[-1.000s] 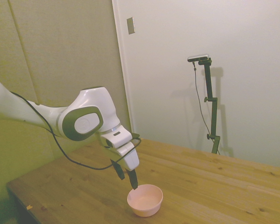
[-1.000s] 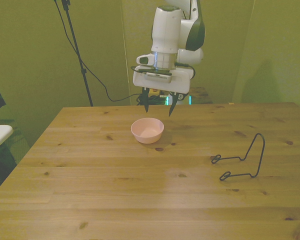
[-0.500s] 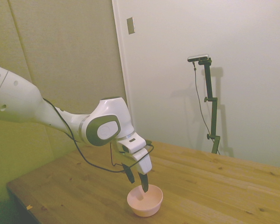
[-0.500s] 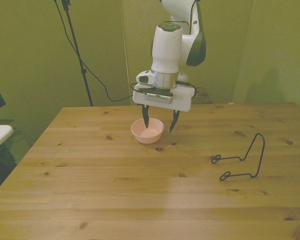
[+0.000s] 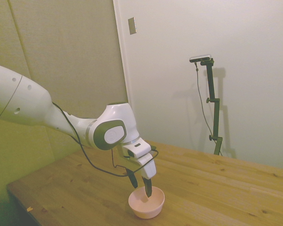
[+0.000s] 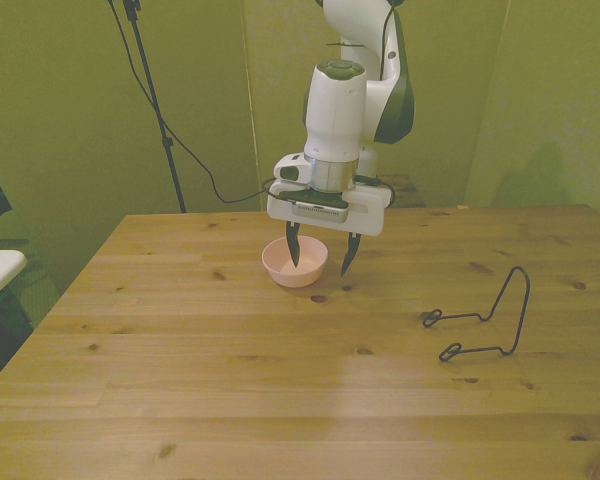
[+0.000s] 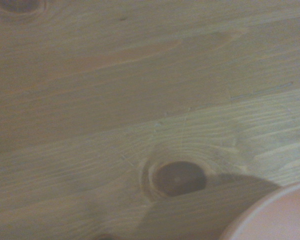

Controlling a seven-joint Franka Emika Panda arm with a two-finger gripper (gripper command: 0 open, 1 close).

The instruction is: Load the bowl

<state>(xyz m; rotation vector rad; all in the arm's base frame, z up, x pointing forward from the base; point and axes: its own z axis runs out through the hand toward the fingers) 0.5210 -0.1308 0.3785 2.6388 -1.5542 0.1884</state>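
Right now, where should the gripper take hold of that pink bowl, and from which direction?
Probably by the rim, from above. The bowl sits upright and open-topped, wall thin. The gripper is open, one finger inside and the other outside its wall on the front view's right.

bowl [image 6: 295,262]: small, round, pale pink, upright on the surface, looks empty. Sits right under the tool [image 6: 321,255]; one finger dips inside the rim, other outside, probably not touching.
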